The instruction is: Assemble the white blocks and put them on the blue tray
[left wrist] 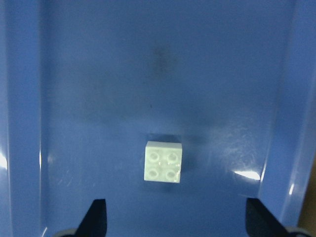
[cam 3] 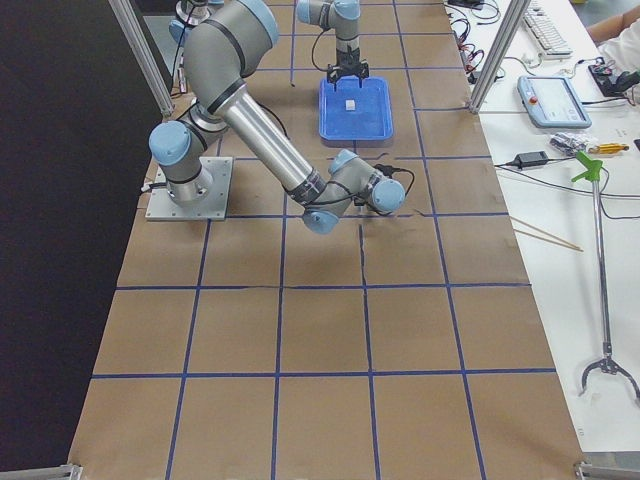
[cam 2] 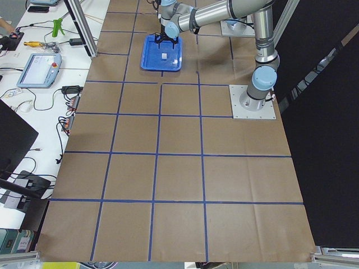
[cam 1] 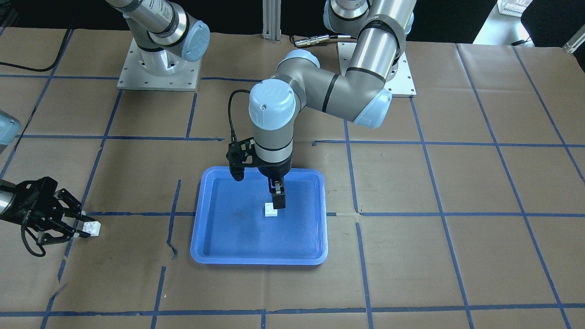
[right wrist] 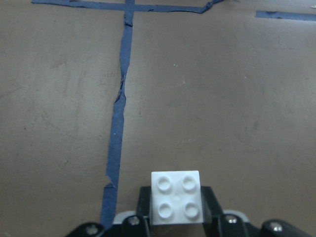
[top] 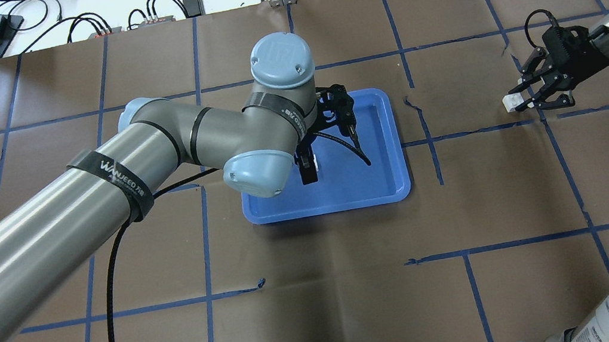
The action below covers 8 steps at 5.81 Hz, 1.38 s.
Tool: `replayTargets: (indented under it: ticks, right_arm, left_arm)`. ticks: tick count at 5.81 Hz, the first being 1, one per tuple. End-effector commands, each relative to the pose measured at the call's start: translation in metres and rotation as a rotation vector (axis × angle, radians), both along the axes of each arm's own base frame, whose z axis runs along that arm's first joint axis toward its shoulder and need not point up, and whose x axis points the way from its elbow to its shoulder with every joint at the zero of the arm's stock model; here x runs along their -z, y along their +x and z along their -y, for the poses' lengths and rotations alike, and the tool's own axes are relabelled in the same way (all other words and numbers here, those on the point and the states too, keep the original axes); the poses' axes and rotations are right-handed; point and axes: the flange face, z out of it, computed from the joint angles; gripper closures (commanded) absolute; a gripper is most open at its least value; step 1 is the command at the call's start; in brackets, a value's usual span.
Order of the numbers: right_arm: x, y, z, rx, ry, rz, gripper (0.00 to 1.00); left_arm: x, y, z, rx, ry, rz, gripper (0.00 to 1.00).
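Observation:
One white block [left wrist: 163, 162] lies studs-up on the floor of the blue tray [cam 1: 256, 262], near its middle. My left gripper [cam 1: 278, 201] hangs just over it, pointing straight down. Its jaws are open and empty, and the fingertips [left wrist: 98, 217] stand wide apart on either side of the block in the left wrist view. The second white block [right wrist: 176, 196] is held studs-up between the fingers of my right gripper [cam 1: 87, 226]. That gripper is low over the brown paper, well off to the tray's side. The block also shows in the overhead view [top: 511, 101].
Brown paper with a blue tape grid [top: 427, 140] covers the table. The two arm base plates [cam 1: 160, 68] stand at the robot's edge. A bench with cables and a pendant [cam 2: 39, 70] runs along the far side.

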Motion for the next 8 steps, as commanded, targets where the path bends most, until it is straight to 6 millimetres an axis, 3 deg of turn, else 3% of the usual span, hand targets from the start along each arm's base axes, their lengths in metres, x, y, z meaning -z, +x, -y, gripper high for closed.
replayTargets:
  ticks: [1, 2, 3, 4, 5, 6, 7, 8]
  right_arm:
    - [-0.044, -0.003, 0.014, 0.003, -0.065, -0.026, 0.82]
    - [-0.071, 0.018, 0.016, -0.024, -0.077, -0.026, 0.83]
    - [-0.090, 0.042, 0.015, -0.043, -0.092, -0.004, 0.83]
    - [-0.100, 0.079, 0.019, -0.033, -0.073, 0.036, 0.83]
    - [-0.104, 0.139, 0.024, -0.043, -0.030, 0.056, 0.83]
    - [-0.116, 0.191, 0.025, -0.026, -0.008, 0.064, 0.82]
    - [-0.115, 0.225, 0.024, -0.005, -0.007, 0.055, 0.82]
    - [-0.100, 0.262, 0.012, 0.033, -0.014, 0.052, 0.82]
  left_arm:
    - [-0.091, 0.020, -0.030, -0.207, -0.018, -0.021, 0.02]
    - [-0.124, 0.035, -0.043, -0.320, 0.023, -0.002, 0.02]
    - [-0.143, 0.071, -0.036, -0.517, 0.041, 0.005, 0.02]
    - [-0.162, 0.083, -0.040, -0.731, 0.029, -0.005, 0.02]
    - [-0.182, 0.114, -0.049, -0.967, 0.010, -0.010, 0.02]
    - [-0.206, 0.143, -0.052, -1.056, 0.023, 0.001, 0.02]
    - [-0.232, 0.184, -0.057, -1.153, 0.014, -0.015, 0.01]
    - [-0.240, 0.202, -0.053, -1.250, 0.003, -0.033, 0.01]
